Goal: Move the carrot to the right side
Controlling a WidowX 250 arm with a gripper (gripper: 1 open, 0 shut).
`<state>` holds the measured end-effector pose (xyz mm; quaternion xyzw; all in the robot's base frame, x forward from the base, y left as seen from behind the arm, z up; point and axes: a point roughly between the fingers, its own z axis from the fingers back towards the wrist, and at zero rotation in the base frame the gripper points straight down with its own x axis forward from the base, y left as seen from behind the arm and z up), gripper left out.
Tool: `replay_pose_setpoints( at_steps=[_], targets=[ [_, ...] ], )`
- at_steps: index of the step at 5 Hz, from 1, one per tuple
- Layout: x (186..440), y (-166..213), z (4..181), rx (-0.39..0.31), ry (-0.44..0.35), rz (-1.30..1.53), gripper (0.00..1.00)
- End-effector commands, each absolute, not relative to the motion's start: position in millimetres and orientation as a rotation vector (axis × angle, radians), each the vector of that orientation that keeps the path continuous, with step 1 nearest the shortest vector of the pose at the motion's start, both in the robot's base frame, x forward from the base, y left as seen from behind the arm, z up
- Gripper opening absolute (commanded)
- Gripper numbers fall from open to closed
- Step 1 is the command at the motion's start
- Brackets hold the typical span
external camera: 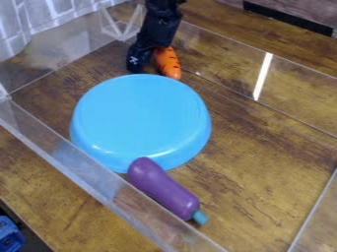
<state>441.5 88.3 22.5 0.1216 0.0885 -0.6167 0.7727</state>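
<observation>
The black gripper [148, 57] is reaching down from the top edge of the view, its fingertips sitting low near the wooden surface, just beyond the blue plate. It is dark and blurry at this size, so how far open it is cannot be told, and neither can whether it is holding the carrot or only resting against it.

The carrot [168, 63] is lying right beside the gripper, on the side toward the right of the view, and the dark shape is partly covering its upper end. Its orange body is pointing down the view, with dark marks showing on it.

Nearer the camera, the blue plate [141, 122] is taking up the middle of the surface, its smooth, rounded face showing. The purple eggplant [161, 188] is lying at the plate's lower right edge, slanting so that its teal stem [200, 218] is pointing toward the lower right.

All of these are sitting over a brown wood-grain surface [250, 148], inside clear walls [99, 187] that are running along the near left side and across the back. A white strip [262, 76] is crossing the wood at the right. Pale, folded material [50, 28] is filling the upper left corner, a dark slatted thing [305, 10] is showing at the upper right, and something blue [10, 234] is peeking in at the lower left.
</observation>
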Motion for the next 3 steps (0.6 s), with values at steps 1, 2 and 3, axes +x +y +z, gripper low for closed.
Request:
replay_pose_setpoints(
  at_steps=[1,2,3],
  targets=[
    [445.4,78.4,39.3,0.294,0.148,-1.408,0.00],
    [443.6,78.9,39.4,0.293,0.147,-1.386,0.00],
    [442.2,78.6,40.3,0.292,0.144,-1.365,0.00]
  ],
)
